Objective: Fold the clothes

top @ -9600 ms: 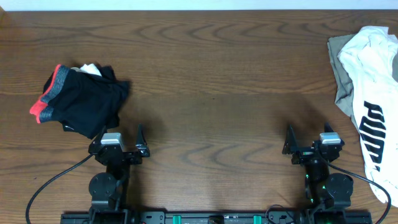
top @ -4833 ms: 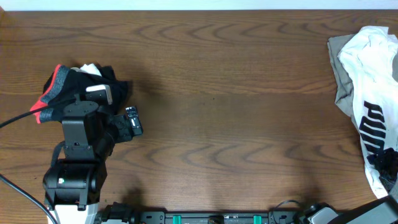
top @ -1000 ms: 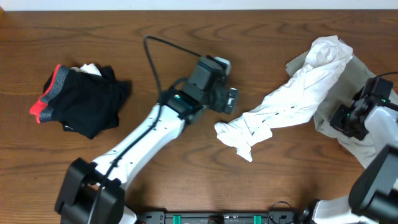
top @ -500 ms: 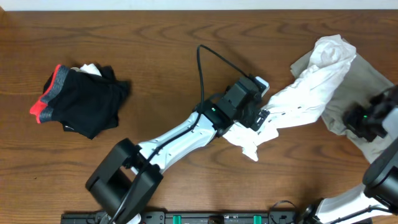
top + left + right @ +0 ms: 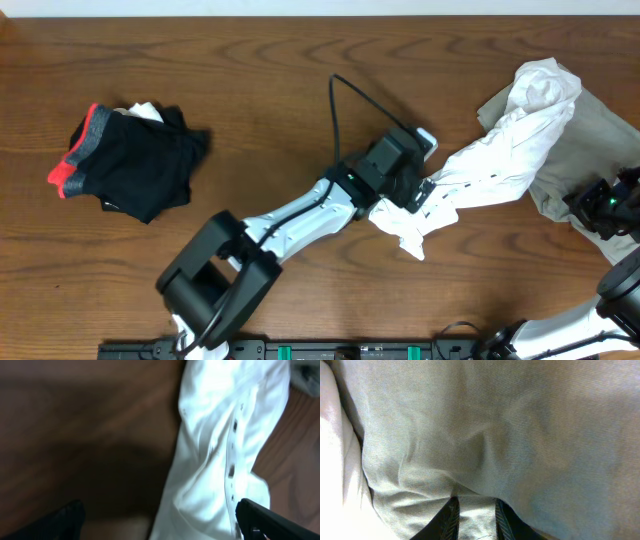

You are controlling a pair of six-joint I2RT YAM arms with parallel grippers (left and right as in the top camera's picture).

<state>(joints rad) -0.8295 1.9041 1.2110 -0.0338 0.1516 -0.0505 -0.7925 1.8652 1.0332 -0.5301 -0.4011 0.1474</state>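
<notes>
White cotton lies in a long, crumpled strip on the brown bench [image 5: 300,80]. That is the shirt [image 5: 500,150]. It runs on a slant from the far right side down toward the middle of the bench. Its top end is bunched up and rests on a grey cloth [image 5: 600,140] at the right. Its low end is a crumpled lump near the middle. Small dark marks run in a line along it.

My left arm reaches far across the bench. My left end effector [image 5: 418,190] is over the low end of the shirt. Its fingers [image 5: 265,520] are wide apart. In the left wrist view the shirt lies between them, and they grip nothing. I cannot tell if they touch the shirt.

My right end effector [image 5: 476,519] is at the right edge of the bench, on the grey cloth, apart from the white strip. Its wrist view is full of grey cloth, with a bit of white at the left edge. The two fingers are close together with a small gap, and a fold of grey cloth sits in the gap. I cannot tell if they squeeze it.

Black clothes [image 5: 135,165] with a red edge lie in a pile at the far left, well apart from the shirt.
</notes>
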